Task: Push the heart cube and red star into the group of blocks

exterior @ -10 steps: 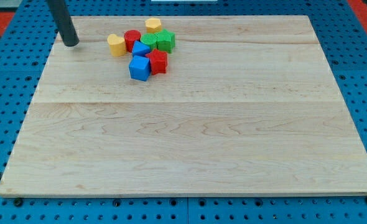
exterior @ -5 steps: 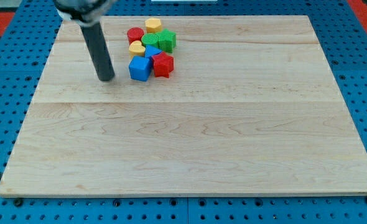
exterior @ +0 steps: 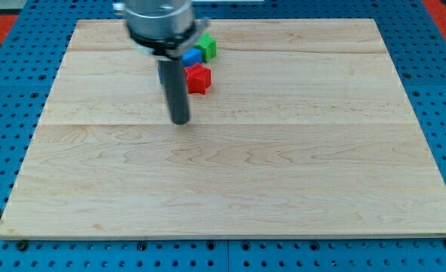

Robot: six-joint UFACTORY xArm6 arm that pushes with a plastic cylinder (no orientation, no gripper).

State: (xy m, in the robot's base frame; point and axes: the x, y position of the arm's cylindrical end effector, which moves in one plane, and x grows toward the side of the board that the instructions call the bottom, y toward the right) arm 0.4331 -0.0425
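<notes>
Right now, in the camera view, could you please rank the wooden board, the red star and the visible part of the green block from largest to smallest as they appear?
1. wooden board, by far the largest.
2. red star.
3. green block, though the arm hides part of it, so its full size is unsure.
My tip sits below the red star, apart from it.

Pale wood worktop (exterior: 283,166), plank seams across. Blue pegboard base (exterior: 4,113) surrounding it, hole grid. Red patch (exterior: 444,11) at view's top right corner.
</notes>
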